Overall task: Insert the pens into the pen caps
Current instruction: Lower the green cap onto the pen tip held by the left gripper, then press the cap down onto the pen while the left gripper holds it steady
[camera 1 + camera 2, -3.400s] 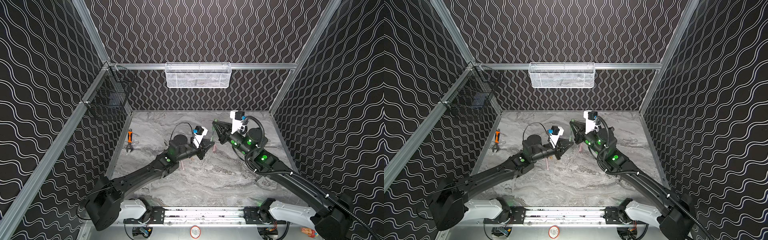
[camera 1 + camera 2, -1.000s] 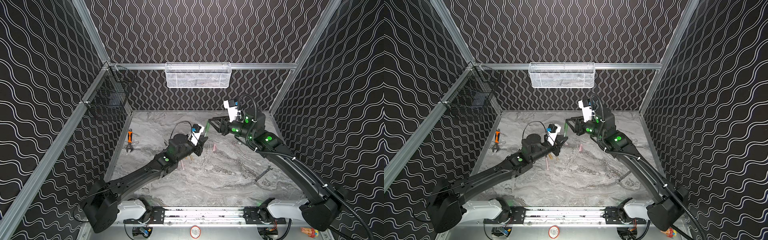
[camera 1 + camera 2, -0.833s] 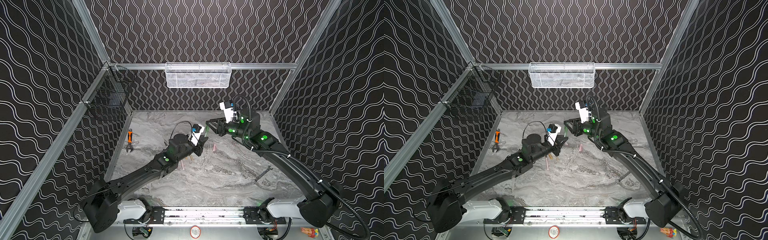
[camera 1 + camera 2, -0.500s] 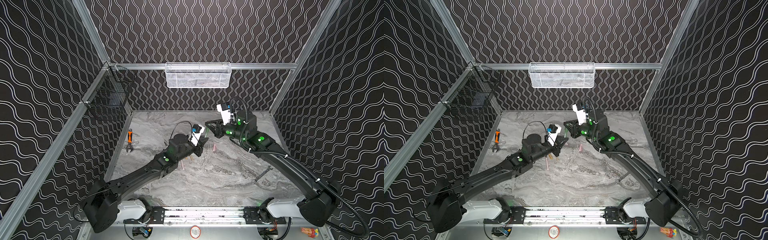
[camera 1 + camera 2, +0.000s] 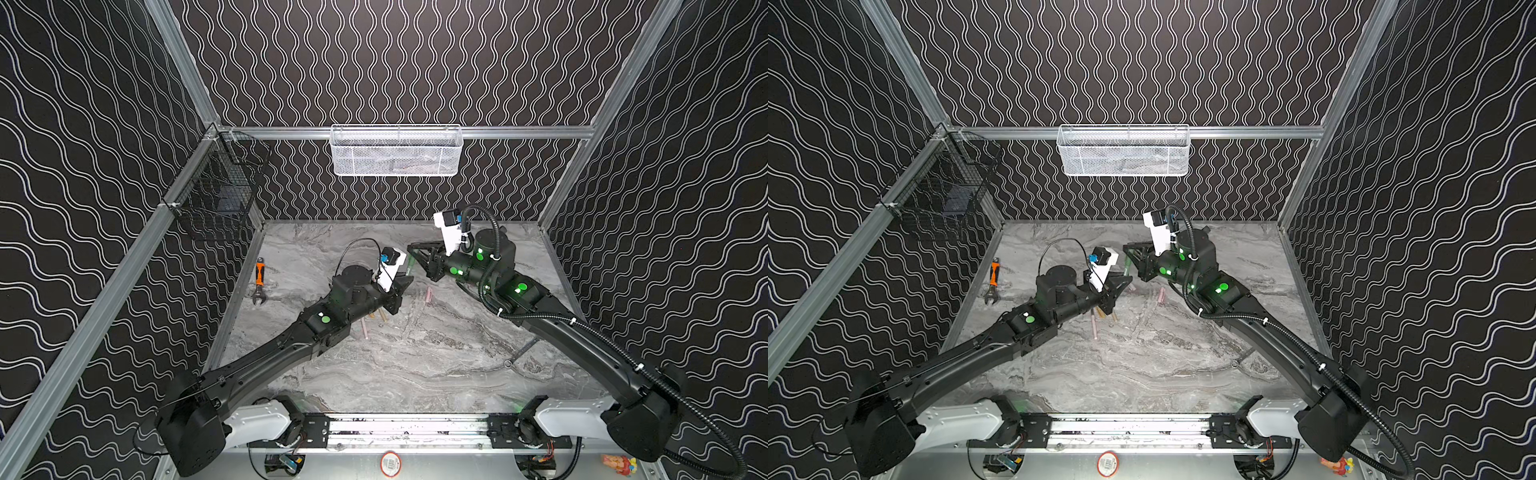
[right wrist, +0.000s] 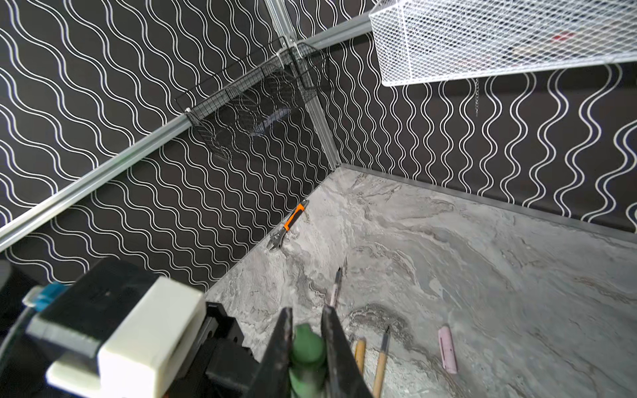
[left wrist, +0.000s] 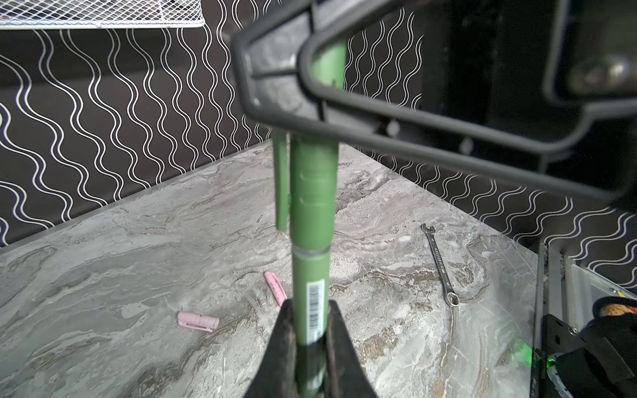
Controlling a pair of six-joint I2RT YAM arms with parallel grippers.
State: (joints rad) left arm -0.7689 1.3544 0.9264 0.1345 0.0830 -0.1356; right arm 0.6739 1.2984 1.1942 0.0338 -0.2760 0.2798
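Top views: left gripper (image 5: 404,283) and right gripper (image 5: 415,249) are hovering tip to tip above the table (image 5: 415,353), with the green pen (image 5: 409,264) spanning between them.
Left wrist: the left fingers are clenching the pen's barrel, and the green cap (image 7: 313,193) is sitting over its far end (seam visible).
Right wrist: the right fingers are pinching the cap, and a pink cap (image 6: 447,349) is lying loose on the table.

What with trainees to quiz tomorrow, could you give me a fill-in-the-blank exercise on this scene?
1. The left hand grips the ___ pen.
2. The right hand grips that pen's ___.
3. The wrench has an ___ handle.
4. Two caps lying on the table are ___.
Missing: green, cap, orange, pink.
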